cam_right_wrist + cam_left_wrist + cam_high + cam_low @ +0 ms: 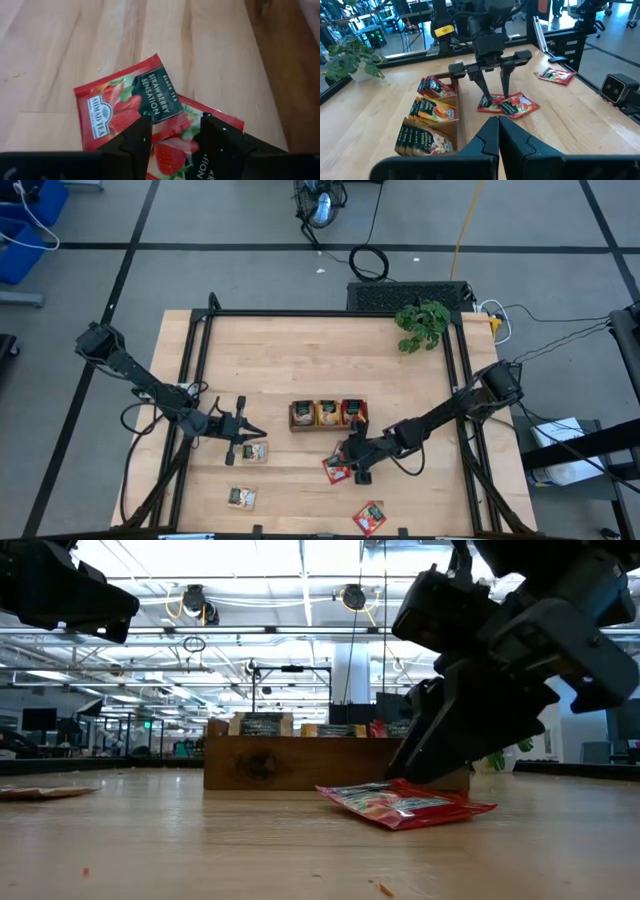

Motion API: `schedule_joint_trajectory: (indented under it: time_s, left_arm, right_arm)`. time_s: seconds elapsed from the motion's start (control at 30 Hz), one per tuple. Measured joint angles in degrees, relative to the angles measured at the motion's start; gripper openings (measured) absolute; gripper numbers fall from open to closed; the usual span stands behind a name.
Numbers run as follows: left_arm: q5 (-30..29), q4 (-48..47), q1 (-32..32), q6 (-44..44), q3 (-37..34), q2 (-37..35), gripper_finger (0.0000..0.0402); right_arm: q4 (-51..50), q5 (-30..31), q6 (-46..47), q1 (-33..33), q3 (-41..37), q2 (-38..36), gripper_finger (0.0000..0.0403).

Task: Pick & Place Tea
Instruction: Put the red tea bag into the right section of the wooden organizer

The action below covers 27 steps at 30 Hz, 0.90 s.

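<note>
Two red strawberry sachets (127, 107) lie overlapped on the table (300, 350), just in front of the wooden three-compartment tray (328, 414) at its right end. That's the pick target.

Right gripper (353, 463) is down over the pair, tips at or just off the foil; contact can't be confirmed. Jaws stand partly apart, straddling the overlap, nothing clamped yet. In the right wrist view the top sachet sits ahead of and between the fingers (132, 142), tilted, with its printed edge running diagonally to the jaw line. Lower sachet (200, 165) pokes out under it on the tray side.

Key relation: the sachet is directly under the claw and overlaps the lower one, so there's a raised edge to bite. My read: the fingers must close across the raised overlap edge, or they'll skate over the foil or take both sachets.

Left gripper (498, 137) is closed and empty, hovering well off the tray's left end, near a pale sachet (255, 451). Right arm is clearly nearer the red pair.

Other tea: tray compartments already hold upright sachets (427, 117); one more red sachet (369, 517) lies further in front of the tray, another sachet (241, 498) front-left of it.
</note>
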Motion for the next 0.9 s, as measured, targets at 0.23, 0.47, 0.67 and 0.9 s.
schedule_joint_trajectory:
  time_s: [0.23,0.47,0.67,0.9]
  left_arm:
    - [0.00,-0.01,0.00,-0.09,0.02,0.00,0.0010]
    - [0.00,0.24,0.00,-0.24,0.00,-0.02,0.0010]
    - [0.02,0.38,0.00,-0.44,0.00,-0.02,0.0010]
    - [0.05,0.35,0.00,-0.45,0.00,-0.02,0.0010]
  right_arm:
    - [0.59,0.79,-0.04,-0.59,0.04,1.01,0.0152]
    - [5.09,1.62,-1.37,-0.59,0.28,3.89,0.0150]
    - [4.91,1.58,-1.66,-0.57,0.22,3.47,0.0134]
    - [3.99,0.16,-0.58,-0.57,0.20,3.29,0.0111]
